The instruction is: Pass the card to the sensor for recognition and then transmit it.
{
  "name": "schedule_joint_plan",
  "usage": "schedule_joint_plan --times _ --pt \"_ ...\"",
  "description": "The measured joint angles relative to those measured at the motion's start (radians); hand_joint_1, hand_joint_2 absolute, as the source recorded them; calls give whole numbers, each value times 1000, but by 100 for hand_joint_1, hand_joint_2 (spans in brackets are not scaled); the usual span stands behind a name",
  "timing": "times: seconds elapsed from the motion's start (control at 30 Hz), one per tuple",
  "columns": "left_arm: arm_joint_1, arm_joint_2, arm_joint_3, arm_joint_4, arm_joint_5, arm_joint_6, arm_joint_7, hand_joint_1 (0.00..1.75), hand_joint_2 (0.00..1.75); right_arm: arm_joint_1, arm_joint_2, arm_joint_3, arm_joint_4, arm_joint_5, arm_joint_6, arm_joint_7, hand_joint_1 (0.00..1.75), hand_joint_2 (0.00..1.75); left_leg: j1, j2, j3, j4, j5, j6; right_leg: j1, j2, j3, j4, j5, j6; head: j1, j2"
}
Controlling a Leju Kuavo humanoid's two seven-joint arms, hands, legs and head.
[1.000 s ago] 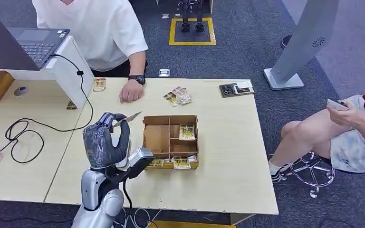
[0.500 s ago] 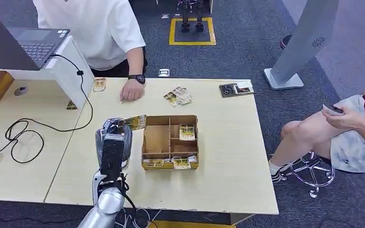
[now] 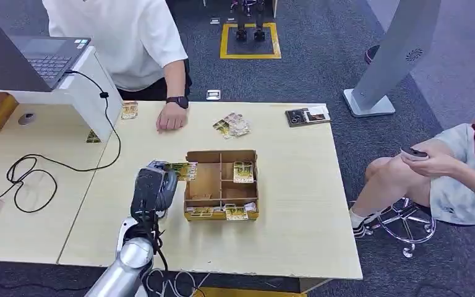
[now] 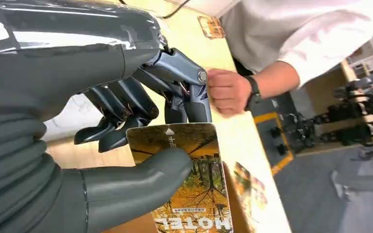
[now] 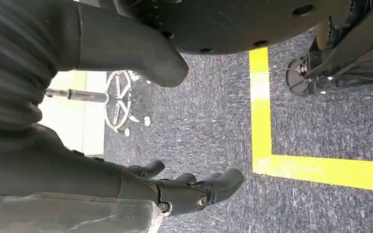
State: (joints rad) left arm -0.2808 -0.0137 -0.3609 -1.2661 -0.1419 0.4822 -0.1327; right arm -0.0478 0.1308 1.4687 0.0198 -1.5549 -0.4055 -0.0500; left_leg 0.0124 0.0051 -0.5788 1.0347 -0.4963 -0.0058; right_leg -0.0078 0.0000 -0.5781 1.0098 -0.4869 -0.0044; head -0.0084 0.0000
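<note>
1. Left hand [image 3: 153, 189] sits lower left of centre in the head view, over the table [image 3: 297, 204], just left of the cardboard box [image 3: 221, 184].
2. It pinches the card [image 3: 181, 170] between thumb and fingers; the card sticks out to the right, over the box's upper-left corner.
3. Left wrist view: thumb lies across the card [image 4: 189, 179] face, the darker fingers [image 4: 126, 104] curl behind its far edge. Card print is yellow foliage with "HOTEL" lettering (reads upside down here).
4. Right hand [image 5: 141, 145] hangs over grey carpet beside a yellow floor line; fingers loosely apart, holding nothing.
5. Box compartments hold more cards; one card [image 3: 243, 171] lies in the upper-right cell.
6. Loose cards [image 3: 231, 124] lie at upper centre of the table, near a person's hand [image 3: 172, 119] resting on the tabletop.
7. Laptop [image 3: 34, 59] sits on a white stand, upper left of frame.
</note>
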Motion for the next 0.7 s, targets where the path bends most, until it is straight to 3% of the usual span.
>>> schedule_joint_plan --times 0.7 --pt "-56 25 5 183 -72 76 7 175 175 -1 0 0 0 0 18 0 0 175 0 0 0 0 0 0 0 0 0 0 0 0 0 0"
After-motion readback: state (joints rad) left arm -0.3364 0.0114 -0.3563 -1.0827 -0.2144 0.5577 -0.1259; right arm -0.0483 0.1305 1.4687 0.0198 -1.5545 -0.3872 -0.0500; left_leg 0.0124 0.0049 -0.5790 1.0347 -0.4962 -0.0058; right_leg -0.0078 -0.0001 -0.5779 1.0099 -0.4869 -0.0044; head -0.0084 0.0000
